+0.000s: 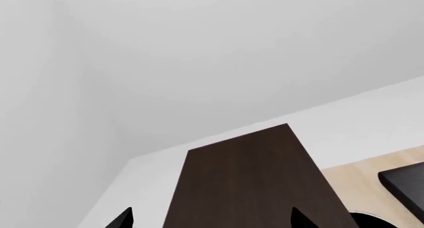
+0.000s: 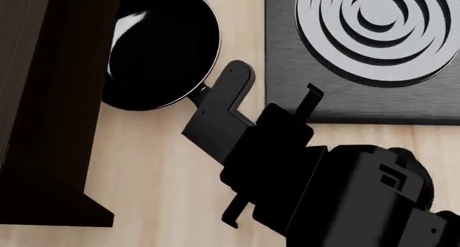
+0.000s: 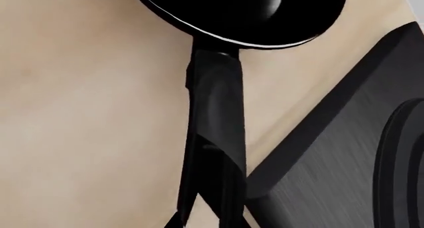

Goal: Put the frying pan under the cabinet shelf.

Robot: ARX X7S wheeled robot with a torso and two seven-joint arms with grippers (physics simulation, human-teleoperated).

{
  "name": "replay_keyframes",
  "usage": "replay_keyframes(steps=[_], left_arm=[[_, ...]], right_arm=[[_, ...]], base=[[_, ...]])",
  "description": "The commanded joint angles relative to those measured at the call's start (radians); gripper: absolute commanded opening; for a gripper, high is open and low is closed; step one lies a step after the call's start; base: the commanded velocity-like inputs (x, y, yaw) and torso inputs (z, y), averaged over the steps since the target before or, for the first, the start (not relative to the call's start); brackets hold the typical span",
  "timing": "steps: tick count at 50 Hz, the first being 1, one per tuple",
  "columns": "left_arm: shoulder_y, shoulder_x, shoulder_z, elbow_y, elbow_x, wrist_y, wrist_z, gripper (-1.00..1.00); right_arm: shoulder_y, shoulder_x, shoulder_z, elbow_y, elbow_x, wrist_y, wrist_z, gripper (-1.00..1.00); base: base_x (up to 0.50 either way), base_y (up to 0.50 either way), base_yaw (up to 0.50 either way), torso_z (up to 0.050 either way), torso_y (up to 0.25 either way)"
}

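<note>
The frying pan is glossy black with a thin pale rim and lies on the wooden table. Its left edge meets the cabinet shelf, which cuts off that side of it. The pan's short handle runs back from the frying pan into my right gripper. My right gripper is shut on that handle. My left gripper is open, with only its two dark fingertips showing. It sits above the cabinet shelf, whose flat dark brown top fills the space between the tips.
A square black burner plate with silver concentric rings lies right of the pan, close to my right arm. The same burner plate lies beside the handle. A white wall rises behind the cabinet. The light wooden table carries it all.
</note>
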Motion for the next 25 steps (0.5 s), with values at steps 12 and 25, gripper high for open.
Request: replay_keyframes(steps=[12,25], left_arm=[[0.072,-0.03,-0.08,-0.002,0.008,-0.026,0.024,1.0],[0.151,-0.038,-0.129,-0.002,0.039,-0.049,0.042,1.0]], right_arm=[[-0.014,-0.215,-0.076,0.242,-0.077,-0.231,-0.214,-1.0],[-0.009,-0.328,-0.114,0.424,-0.161,-0.382,-0.34,-1.0]], base=[[0.0,0.0,0.0,0.0,0.0],[0.0,0.0,0.0,0.0,0.0]])
